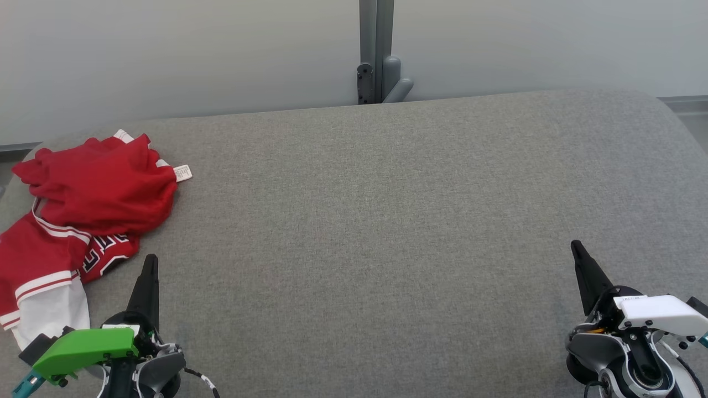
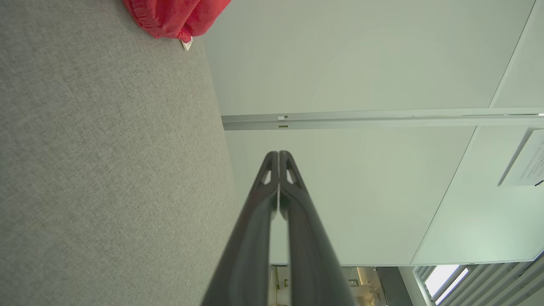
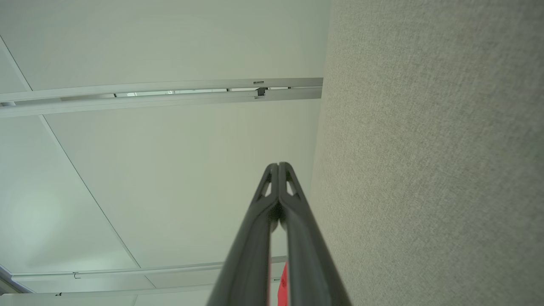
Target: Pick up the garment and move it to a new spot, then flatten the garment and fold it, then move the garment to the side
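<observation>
Crumpled red garment (image 1: 94, 188) at left edge of grey fabric surface (image 1: 376, 221); left gripper (image 1: 150, 260) and right gripper (image 1: 576, 246) near front corners, fingers pressed together.

We see a grey table (image 1: 359, 221) covered in coarse woven cloth, matt and lightly grained. The crumpled red and white jersey garment (image 1: 94, 193) looks to us like soft, smooth cloth. The left pincer (image 1: 150, 261) and right pincer (image 1: 576, 246) have dark, matt, plastic-looking fingers. A smooth green plastic cover (image 1: 83, 348) and a smooth white plastic cover (image 1: 661, 309) cap their wrists. The pale wall (image 1: 166, 66) is smooth and matt.
</observation>
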You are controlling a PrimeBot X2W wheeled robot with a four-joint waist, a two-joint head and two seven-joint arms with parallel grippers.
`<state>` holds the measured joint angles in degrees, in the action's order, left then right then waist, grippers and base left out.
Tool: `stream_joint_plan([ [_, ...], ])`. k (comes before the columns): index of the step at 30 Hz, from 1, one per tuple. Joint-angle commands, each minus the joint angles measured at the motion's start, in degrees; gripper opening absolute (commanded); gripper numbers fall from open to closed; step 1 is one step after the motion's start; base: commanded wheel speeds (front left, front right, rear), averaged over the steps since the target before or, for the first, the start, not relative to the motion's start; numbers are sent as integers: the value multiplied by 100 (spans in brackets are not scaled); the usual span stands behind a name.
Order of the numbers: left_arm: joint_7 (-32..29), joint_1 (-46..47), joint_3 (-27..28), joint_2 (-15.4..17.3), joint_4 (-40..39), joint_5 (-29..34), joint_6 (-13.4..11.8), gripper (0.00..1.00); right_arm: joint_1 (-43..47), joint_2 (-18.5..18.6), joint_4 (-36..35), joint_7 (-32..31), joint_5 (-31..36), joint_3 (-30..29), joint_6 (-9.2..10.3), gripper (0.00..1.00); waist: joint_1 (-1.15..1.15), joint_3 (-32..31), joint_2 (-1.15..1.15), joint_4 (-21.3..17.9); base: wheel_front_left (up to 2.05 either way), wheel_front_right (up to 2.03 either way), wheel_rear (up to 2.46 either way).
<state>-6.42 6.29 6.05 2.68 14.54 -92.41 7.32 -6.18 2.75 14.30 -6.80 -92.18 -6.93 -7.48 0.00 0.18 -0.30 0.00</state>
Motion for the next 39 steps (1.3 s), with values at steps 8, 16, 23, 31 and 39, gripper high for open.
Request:
stream_joint_plan([
  [8,6,88,15,42,-14,-1,35,0,-41,27,-24,-12,-33,-9,-2,0,0,0,30,0,0,0,0],
  [16,6,88,15,42,-14,-2,35,0,-41,27,-24,-12,-33,-9,-2,0,0,0,30,0,0,0,0],
  [23,6,88,15,42,-15,-2,35,0,-41,27,-24,-12,-33,-9,-2,0,0,0,30,0,0,0,0],
  [31,6,88,15,42,-15,-1,35,0,-41,27,-24,-12,-33,-9,-2,0,0,0,30,0,0,0,0],
  [39,0,-13,-3,-7,25,1,-2,100,10,-7,26,0,2,1,0,100,0,0,0,0,0,0,0],
])
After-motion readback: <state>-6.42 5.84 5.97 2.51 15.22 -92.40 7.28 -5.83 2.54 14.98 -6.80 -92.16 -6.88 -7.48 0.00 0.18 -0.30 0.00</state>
